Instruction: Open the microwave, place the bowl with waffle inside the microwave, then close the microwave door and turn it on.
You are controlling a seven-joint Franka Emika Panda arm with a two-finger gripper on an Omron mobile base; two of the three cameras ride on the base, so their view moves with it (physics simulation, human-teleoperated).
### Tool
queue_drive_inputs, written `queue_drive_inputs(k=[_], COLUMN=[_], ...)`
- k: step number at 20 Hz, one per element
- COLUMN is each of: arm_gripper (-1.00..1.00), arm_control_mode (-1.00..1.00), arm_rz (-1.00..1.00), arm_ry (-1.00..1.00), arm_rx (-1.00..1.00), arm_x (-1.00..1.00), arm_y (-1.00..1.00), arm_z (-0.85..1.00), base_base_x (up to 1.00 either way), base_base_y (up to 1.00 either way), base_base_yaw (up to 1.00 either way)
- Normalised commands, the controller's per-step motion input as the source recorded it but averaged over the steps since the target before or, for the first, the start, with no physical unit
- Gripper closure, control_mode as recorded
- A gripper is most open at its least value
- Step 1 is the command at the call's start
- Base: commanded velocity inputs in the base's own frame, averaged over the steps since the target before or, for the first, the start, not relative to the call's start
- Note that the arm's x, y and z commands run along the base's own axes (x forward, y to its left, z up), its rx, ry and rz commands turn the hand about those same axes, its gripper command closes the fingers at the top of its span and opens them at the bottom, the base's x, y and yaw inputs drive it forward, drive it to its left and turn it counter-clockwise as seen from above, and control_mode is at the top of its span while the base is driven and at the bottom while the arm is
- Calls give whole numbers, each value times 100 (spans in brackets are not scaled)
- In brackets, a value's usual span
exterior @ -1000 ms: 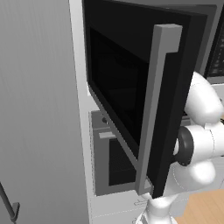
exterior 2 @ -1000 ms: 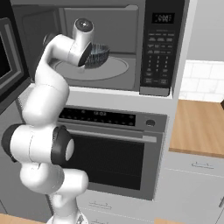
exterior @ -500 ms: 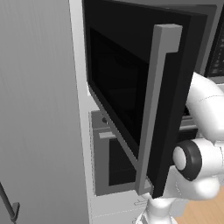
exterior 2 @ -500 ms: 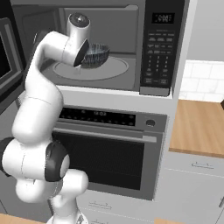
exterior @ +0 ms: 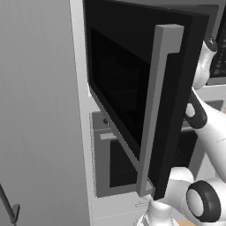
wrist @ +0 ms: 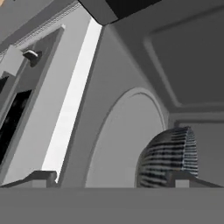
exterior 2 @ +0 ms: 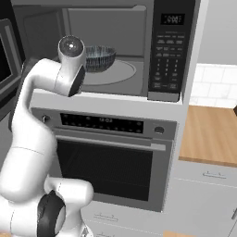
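Two finger tips of the gripper (wrist: 109,179) stand wide apart at the bottom of the hand view, with nothing between them; a second ago they were only about half as far apart, so the bowl (exterior 2: 98,58) has just been let go. It sits on the round turntable (exterior 2: 113,73) inside the microwave (exterior 2: 115,46), close in front of the right-hand finger tip (wrist: 183,177) and, as far as can be seen, clear of it. The waffle inside cannot be made out from these angles. Over the same second the elbow has dropped lower in front of the oven (exterior 2: 106,162), and the wrist now hangs at the mouth of the cavity. Farther left, the microwave door (exterior: 145,97) stands swung wide open, its tall grey handle (exterior: 156,110) facing the left base camera. Judging from this, the placing is done; what remains is pulling the arm out, shutting the door and pressing a button on the panel (exterior 2: 169,51).
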Motion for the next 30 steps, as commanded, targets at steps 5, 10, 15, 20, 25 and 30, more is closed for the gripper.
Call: queue_drive_inputs(k=[5, 10, 15, 20, 25, 30], arm_gripper=[-100, -100, -100, -100, -100, -100], arm_control_mode=[-100, -100, -100, -100, -100, -100], arm_rz=[0, 0, -1, -12, -25, -29], arm_ry=[-3, 0, 0, 0, 0, 0], arm_rx=[0, 0, 0, -11, -17, -13], arm_x=[-100, -100, -100, -96, -84, -78], arm_y=[-11, -19, -5, 0, -1, -8], arm_z=[29, 52, 31, 7, 3, 15], base_base_x=[0, 0, 0, 0, 0, 0], base_base_y=[0, 0, 0, 0, 0, 0], base_base_yaw=[0, 0, 0, 0, 0, 0])
